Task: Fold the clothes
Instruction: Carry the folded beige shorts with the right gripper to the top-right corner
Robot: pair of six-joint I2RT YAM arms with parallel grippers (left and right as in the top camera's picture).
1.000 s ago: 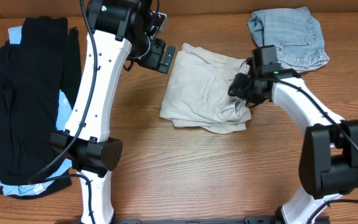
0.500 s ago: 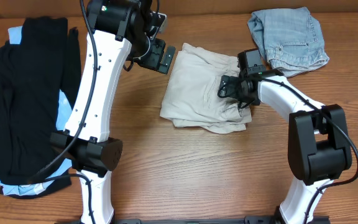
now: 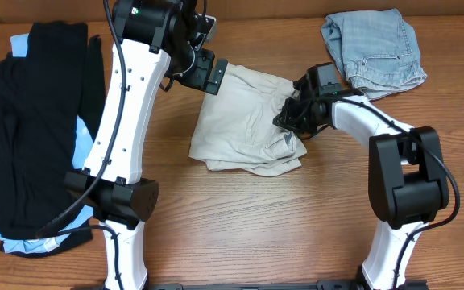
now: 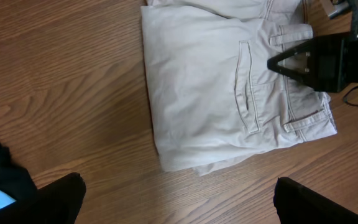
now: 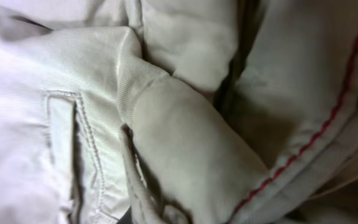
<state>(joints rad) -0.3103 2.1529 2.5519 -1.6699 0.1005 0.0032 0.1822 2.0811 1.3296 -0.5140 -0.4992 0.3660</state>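
Note:
The pale beige shorts (image 3: 240, 129) lie folded in the middle of the table, with a back pocket and waistband showing in the left wrist view (image 4: 204, 81). My right gripper (image 3: 288, 121) sits low on the shorts' right edge, shut on a bunch of beige cloth. That cloth (image 5: 185, 143), with its red stitching, fills the right wrist view and hides the jaws. My left gripper (image 3: 209, 74) hovers open above the shorts' upper left corner, and its black fingers (image 4: 55, 199) stand wide apart over bare wood. Faded denim shorts (image 3: 375, 50) lie at the back right.
A heap of black garments (image 3: 31, 121) with light-blue cloth (image 3: 83, 133) underneath covers the left side of the wooden table (image 3: 280, 217). The left arm's white links rise from its base near the front left. The right arm's base stands at the front right.
My right gripper moved left onto the shorts' edge, then shut on the cloth. The beige shorts slid to the left with it. The left arm stayed where it was.

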